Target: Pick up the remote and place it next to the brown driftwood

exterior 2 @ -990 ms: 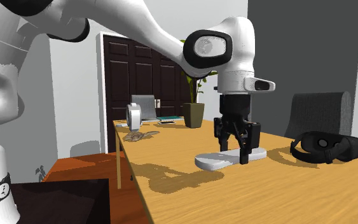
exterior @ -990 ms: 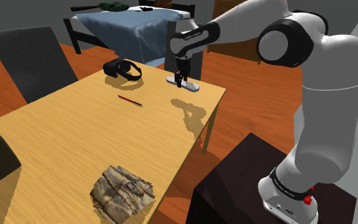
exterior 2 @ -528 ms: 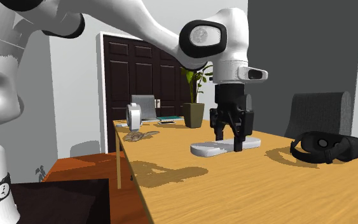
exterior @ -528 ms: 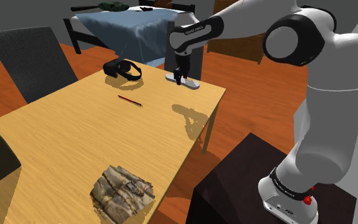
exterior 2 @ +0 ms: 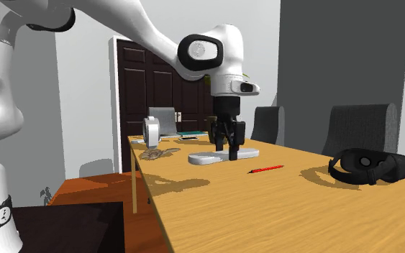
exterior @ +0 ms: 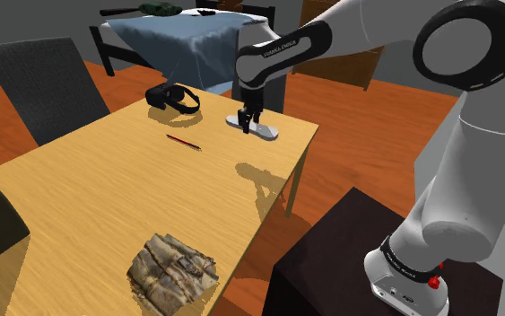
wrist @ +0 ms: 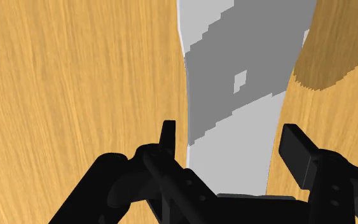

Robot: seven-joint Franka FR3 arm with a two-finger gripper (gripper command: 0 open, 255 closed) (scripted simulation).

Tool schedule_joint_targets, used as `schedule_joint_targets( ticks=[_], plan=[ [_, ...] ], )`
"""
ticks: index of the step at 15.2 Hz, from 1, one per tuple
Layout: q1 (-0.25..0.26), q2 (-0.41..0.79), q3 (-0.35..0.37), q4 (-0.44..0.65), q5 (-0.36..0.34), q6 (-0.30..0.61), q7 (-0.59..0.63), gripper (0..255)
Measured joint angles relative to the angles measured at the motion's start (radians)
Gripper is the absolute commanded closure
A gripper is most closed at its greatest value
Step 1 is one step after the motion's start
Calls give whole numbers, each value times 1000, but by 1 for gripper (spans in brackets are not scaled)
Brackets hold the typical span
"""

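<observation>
The black hand (exterior: 250, 121) of a white Franka arm is clenched on a pale grey remote (exterior: 259, 130) at the far end of a wooden worktop (exterior: 107, 188). It grips the remote across its width with the fingers pointing down. In the wrist view the two fingers (wrist: 168, 137) flank the remote (wrist: 241, 83), which runs lengthwise away from the hand (wrist: 231, 143) over the wood grain (wrist: 75, 76). A dark shadow falls on the wood beside its far end. In the second exterior view the remote (exterior 2: 219, 157) lies level in the hand (exterior 2: 226, 152) and appears to sit slightly clear of the worktop (exterior 2: 301, 208), though the gap is hard to judge.

The brown driftwood (exterior: 173, 269) lies at the near end of the worktop, well apart from the remote, close to the edge facing the stand (exterior: 331, 260). In the second exterior view the driftwood (exterior 2: 157, 153) sits behind the hand. A red pen (exterior: 184, 142) lies between the two ends, and a black headset (exterior: 173, 97) rests near the far edge, to the shoulder view's left of the remote. The pen (exterior 2: 265, 169) and headset (exterior 2: 370, 167) sit to the second exterior view's right of the hand. A dark chair (exterior: 44, 85) stands along the worktop's far side, and a bed (exterior: 187, 36) with a blue cover stands beyond on the red-brown floor.
</observation>
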Motion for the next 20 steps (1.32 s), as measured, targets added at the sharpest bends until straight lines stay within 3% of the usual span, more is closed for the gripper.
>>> schedule_joint_targets(
  ticks=[11, 20],
  plan=[
    [136, -178, 99, -236, -19, 53, 243, 255],
    [233, -230, 194, -317, -14, 78, 433, 255]
  ],
)
